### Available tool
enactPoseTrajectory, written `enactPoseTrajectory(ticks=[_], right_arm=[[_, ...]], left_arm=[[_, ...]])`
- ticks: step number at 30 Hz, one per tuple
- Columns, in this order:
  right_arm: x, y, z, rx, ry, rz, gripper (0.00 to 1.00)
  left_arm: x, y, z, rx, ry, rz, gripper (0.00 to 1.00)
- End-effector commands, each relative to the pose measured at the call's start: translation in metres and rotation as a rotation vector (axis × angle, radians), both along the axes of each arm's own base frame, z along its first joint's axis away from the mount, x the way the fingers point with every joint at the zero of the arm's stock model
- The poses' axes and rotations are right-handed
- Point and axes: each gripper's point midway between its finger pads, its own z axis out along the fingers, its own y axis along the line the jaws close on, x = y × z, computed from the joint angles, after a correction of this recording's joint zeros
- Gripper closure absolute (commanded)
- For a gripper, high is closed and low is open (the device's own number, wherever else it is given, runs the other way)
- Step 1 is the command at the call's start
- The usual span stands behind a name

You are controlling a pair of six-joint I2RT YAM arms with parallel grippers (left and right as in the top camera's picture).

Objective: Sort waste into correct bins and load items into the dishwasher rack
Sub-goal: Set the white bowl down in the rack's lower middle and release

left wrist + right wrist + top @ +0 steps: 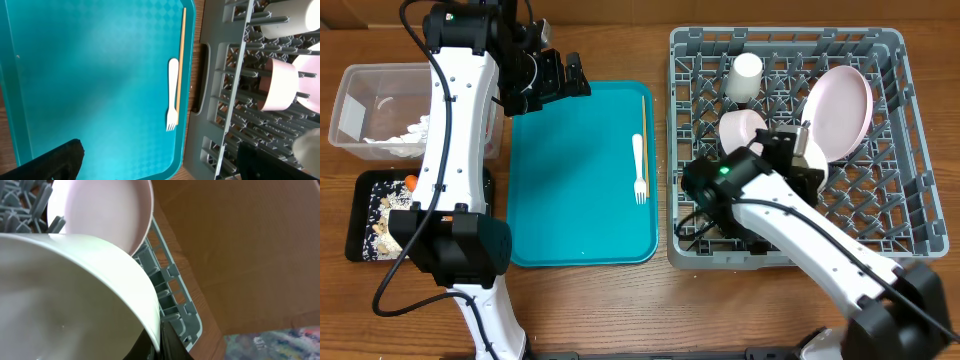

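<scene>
My left gripper (560, 80) hangs open over the far left corner of the teal tray (570, 200), holding nothing; its dark fingers (55, 162) frame the left wrist view. A white plastic fork (640, 167) (172, 92) and a wooden chopstick (644, 115) (182, 40) lie along the tray's right side. My right gripper (807, 150) (162, 342) is inside the grey dishwasher rack (910, 200), shut on the rim of a white bowl (817, 168) (75, 295). A pale-pink plate (842, 108) (100, 210) stands just behind it. A pink bowl (740, 128) and a white cup (745, 75) sit in the rack.
At the far left a clear tub (360, 100) holds a white napkin (410, 135). In front of it a black tray (360, 215) holds beige scraps and an orange carrot (410, 182). The rack's near wall (220, 115) stands beside the teal tray's right edge.
</scene>
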Motion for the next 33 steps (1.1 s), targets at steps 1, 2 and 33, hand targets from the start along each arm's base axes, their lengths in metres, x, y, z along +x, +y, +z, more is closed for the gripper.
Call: enactPoseTrajectory(ticks=[1, 2, 33], right_arm=[[0.006, 0.005, -0.013, -0.054, 0.037, 0.010, 0.96], [0.007, 0.005, -0.016, -0.064, 0.050, 0.010, 0.96], [-0.014, 0.014, -0.050, -0.002, 0.237, -0.033, 0.96]], left_arm=[[-0.002, -0.002, 0.020, -0.001, -0.059, -0.013, 0.00], [-0.002, -0.003, 0.020, -0.002, -0.059, -0.013, 0.00], [-0.002, -0.003, 0.020, -0.002, -0.059, -0.013, 0.00]])
